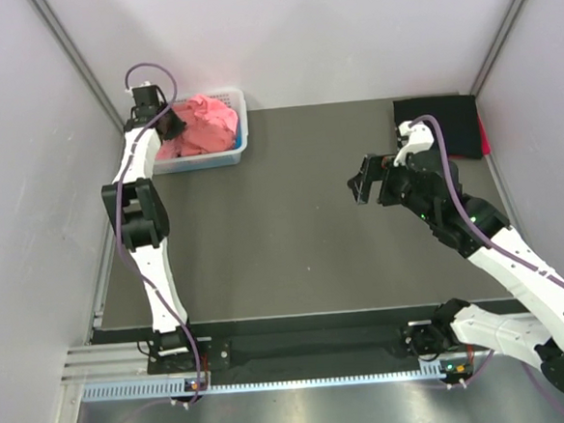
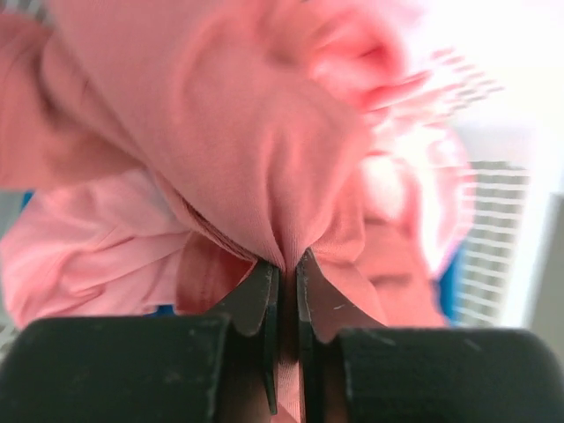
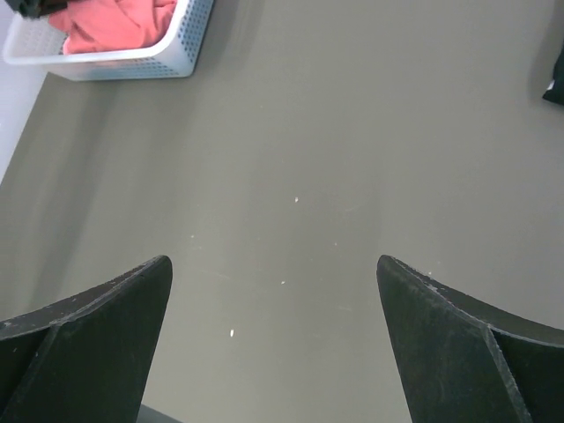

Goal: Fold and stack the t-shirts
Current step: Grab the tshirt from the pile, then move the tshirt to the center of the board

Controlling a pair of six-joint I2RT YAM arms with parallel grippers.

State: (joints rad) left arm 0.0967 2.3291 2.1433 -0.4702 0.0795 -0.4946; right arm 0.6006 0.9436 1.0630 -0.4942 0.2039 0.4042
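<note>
A crumpled salmon-red t-shirt fills the white lattice basket at the back left of the table. My left gripper reaches into the basket. In the left wrist view it is shut on a pinched fold of that salmon-red t-shirt. A black t-shirt lies folded flat at the back right, with a sliver of pink showing at its right edge. My right gripper hovers over the table's middle right, open and holding nothing.
The basket shows at the top left of the right wrist view, with grey table between it and my right gripper. Pale walls close in the table on the left, back and right.
</note>
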